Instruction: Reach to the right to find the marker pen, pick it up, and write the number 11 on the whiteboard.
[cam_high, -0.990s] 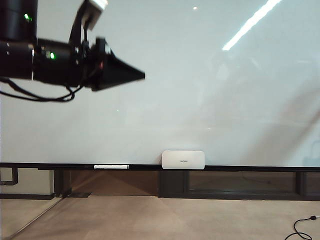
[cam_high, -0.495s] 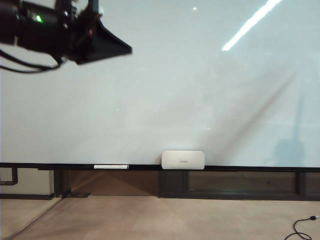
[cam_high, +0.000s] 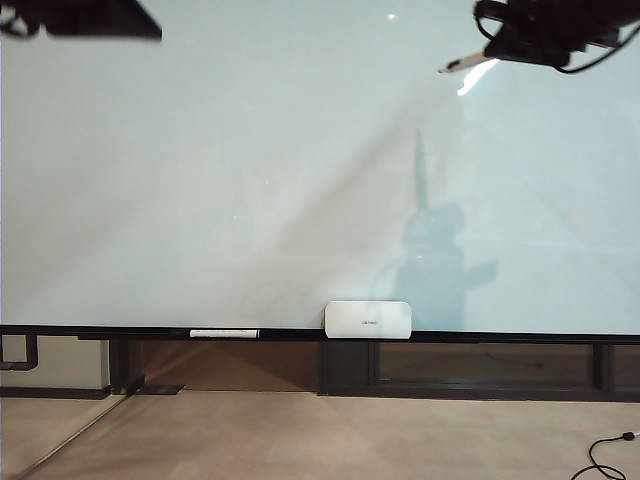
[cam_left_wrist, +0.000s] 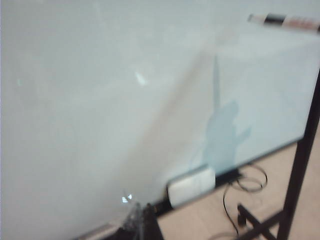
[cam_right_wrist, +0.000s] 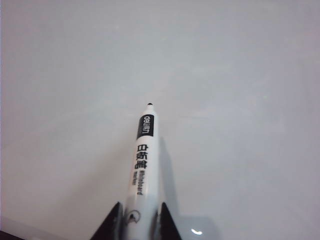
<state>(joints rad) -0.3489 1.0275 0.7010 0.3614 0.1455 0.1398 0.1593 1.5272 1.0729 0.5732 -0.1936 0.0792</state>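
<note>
The whiteboard fills most of the exterior view, pale and glossy, with a dark rail along its foot. At the top right my right gripper is shut on the marker pen, which points left, close to the board. In the right wrist view the white marker pen sticks out between the black fingers of the right gripper, its dark tip toward the whiteboard. My left gripper sits in the top left corner, a dark wedge, shut and empty. The number 11 is not in view on the board.
A white rounded box stands on the rail, and a slim white stick lies on it further left. The right arm's shadow falls on the board. A cable lies on the floor. A black stand post shows beside the board.
The left arm has risen and drawn back to the top left corner. The right arm has swung in at the top right holding the pen, casting a shadow on the board.
</note>
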